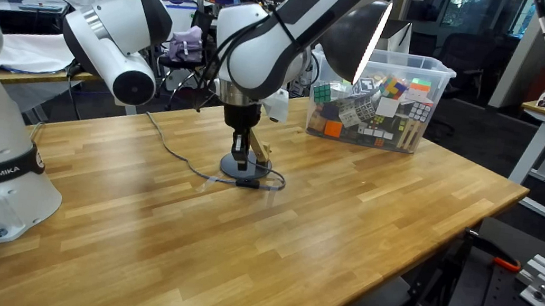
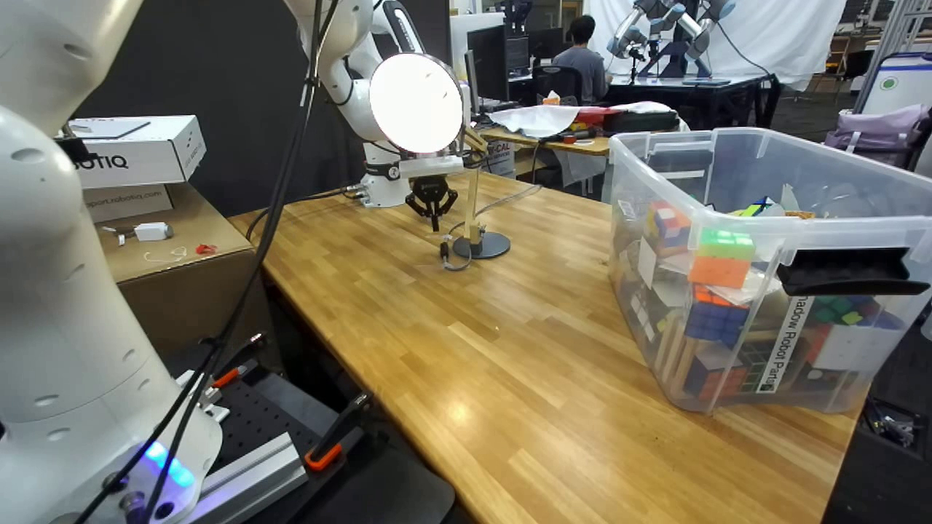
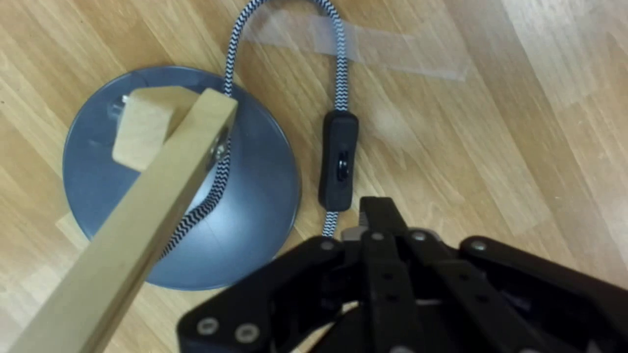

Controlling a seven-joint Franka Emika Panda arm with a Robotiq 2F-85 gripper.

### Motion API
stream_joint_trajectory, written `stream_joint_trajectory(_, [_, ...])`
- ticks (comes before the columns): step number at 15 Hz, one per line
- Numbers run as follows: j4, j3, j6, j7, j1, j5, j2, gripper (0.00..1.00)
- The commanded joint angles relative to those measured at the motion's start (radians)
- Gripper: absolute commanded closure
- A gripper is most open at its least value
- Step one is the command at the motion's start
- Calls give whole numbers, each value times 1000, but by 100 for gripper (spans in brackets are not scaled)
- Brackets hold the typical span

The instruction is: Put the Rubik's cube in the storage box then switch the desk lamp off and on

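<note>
One lit desk lamp (image 2: 416,103) stands just beside the tool (image 2: 435,224), which is fully closed and empty.

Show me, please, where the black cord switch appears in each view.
In an exterior view: switch, slightly left of and below centre.
In an exterior view: switch, just left of centre.
In the wrist view: switch, slightly right of and above centre.
Shared landmark: the round lamp base, beside it in all.

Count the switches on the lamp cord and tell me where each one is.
1. The black switch sits on the striped cord, lying on the wooden table beside the lamp's round base. Parts of the cord are hidden, so another can't be ruled out.
</note>
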Motion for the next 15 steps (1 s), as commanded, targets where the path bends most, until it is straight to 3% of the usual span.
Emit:
stream_joint_trajectory(1, [-93, 14, 26, -11, 4, -5, -89, 100])
stream_joint_trajectory(7, [-253, 59, 48, 16, 48, 1, -248, 100])
stream_joint_trajectory(15, [-372, 59, 66, 190, 167, -65, -425, 100])
